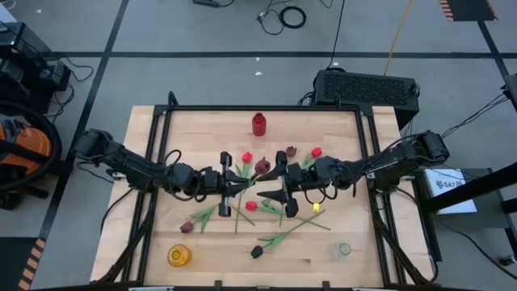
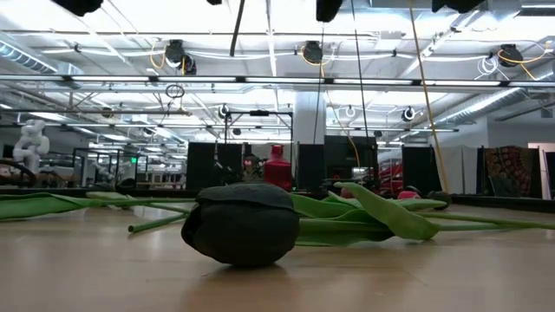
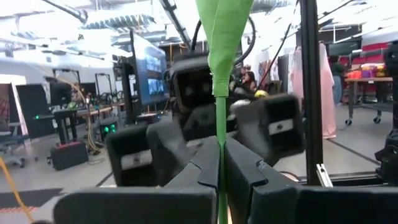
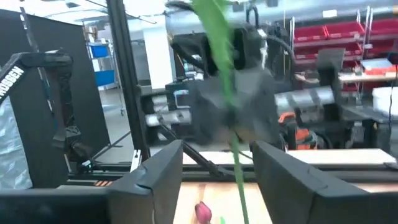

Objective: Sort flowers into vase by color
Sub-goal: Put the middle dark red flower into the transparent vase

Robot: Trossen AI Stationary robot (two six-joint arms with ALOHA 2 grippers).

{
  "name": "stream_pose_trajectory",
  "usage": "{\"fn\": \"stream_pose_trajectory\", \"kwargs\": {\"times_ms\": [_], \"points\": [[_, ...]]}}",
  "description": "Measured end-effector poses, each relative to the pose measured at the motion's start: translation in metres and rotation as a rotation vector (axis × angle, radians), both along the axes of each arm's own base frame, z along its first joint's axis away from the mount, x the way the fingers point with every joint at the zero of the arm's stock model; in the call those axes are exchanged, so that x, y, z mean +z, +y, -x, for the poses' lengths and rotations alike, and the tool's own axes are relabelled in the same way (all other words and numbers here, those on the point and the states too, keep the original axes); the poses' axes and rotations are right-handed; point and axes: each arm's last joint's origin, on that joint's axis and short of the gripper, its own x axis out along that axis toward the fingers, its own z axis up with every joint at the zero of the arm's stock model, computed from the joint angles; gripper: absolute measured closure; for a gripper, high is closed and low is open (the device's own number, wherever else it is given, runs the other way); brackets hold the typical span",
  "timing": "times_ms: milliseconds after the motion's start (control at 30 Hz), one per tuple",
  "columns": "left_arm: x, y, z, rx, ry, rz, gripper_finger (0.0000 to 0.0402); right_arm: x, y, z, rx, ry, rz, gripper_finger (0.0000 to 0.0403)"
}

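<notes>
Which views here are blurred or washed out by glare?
Right wrist view: the stem and the left arm behind it are motion-blurred. Left wrist view: bright overhead glare, the right gripper behind soft, the stem sharp. Low view: black tulip is sharp but dark against the ceiling lights. High view: even light, no glare.

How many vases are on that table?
3: a red vase at the far edge, a yellow vase at the near left corner, a clear vase near right. None seems hidden.
</notes>
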Motion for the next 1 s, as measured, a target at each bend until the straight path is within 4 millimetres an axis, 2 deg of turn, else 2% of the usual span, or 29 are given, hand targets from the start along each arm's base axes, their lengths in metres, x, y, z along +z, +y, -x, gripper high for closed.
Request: {"fn": "stream_pose_trajectory", "kwargs": {"times_ms": [167, 433, 667, 800, 1000], "points": [[-0.004, -0.001, -0.003, -0.007, 0.008, 0.019, 0.039, 0.006, 0.01, 0.0, 0.02, -0.013, 0.032, 0.0201], [-0.007, -0.003, -0.007, -0.067, -0.03, 0.014, 0.039, 0.012, 0.019, 0.001, -0.044, -0.031, 0.074, 0.0204], [-0.004, -0.006, -0.003, -0.08, -0.02, 0.001, 0.039, 0.014, 0.019, 0.003, -0.051, -0.02, 0.077, 0.0204], [-0.003, -0.011, 0.002, -0.094, 0.032, -0.061, 0.039, 0.023, 0.016, 0.009, -0.058, -0.012, 0.049, 0.0204], [-0.001, -0.009, 0.003, -0.082, 0.03, -0.054, 0.039, 0.026, 0.016, 0.013, -0.058, -0.012, 0.053, 0.0204]]}}
